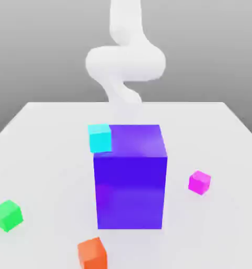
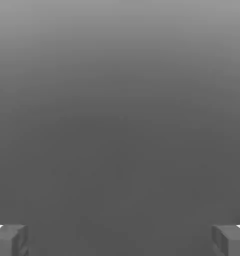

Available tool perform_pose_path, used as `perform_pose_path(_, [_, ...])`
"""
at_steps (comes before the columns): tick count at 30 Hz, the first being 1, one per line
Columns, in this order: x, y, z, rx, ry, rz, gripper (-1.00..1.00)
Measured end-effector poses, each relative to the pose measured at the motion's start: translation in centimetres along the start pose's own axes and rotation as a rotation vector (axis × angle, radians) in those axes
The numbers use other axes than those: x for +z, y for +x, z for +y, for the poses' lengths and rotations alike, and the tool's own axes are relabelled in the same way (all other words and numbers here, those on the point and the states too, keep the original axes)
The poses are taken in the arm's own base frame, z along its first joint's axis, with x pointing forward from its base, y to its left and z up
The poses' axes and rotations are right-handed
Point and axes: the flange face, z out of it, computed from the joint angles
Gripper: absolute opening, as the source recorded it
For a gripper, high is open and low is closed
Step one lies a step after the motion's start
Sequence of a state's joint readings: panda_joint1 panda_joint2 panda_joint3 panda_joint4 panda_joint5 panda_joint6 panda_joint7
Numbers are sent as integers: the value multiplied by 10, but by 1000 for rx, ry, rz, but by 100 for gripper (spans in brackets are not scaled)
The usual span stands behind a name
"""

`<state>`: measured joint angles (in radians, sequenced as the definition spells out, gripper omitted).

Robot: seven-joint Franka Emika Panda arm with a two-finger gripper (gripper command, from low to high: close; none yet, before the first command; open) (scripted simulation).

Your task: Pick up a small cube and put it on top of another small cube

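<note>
Plainly the gripper point(image 2: 120, 240) stood wide open and empty — its two fingertips point(image 2: 9, 240) sat far apart in the hand view, with nothing between them. The arm point(image 1: 125, 60) rose at the far side of the counter point(image 1: 43, 131), behind the big blue block point(image 1: 130, 181). The pink cube point(image 1: 199, 182) lay on the counter just off the block toward the exterior view's right; the green cube point(image 1: 7, 215) lay well apart, toward its left — the block between them. No container was about.

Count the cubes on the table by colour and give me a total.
Magenta small cube: 1
Green small cube: 1
Cyan small cube: 1
Orange small cube: 1
Big blue-purple block: 1
Total: 5
</note>
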<state>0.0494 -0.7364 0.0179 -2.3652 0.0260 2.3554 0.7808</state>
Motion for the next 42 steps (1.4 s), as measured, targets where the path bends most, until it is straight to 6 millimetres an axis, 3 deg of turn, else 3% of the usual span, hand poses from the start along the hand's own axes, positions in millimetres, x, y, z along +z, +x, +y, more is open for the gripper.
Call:
perform_pose_path(5, [116, -91, -10, -141, -49, -200, 0])
perform_pose_path(10, [198, -208, 7, -302, -115, -378, 0])
perform_pose_path(15, [243, -324, 55, -474, -193, -526, 0])
perform_pose_path(19, [256, -404, 113, -621, -265, -625, 0])
perform_pose_path(21, [258, -433, 143, -685, -297, -661, 0])
perform_pose_path(29, [298, -469, 179, -709, -307, -681, 0])
perform_pose_path(30, [303, -472, 183, -710, -308, -679, -100])
perform_pose_path(37, [304, -473, 184, -710, -308, -678, -100])
perform_pose_path(42, [281, -458, 166, -710, -307, -680, -100])
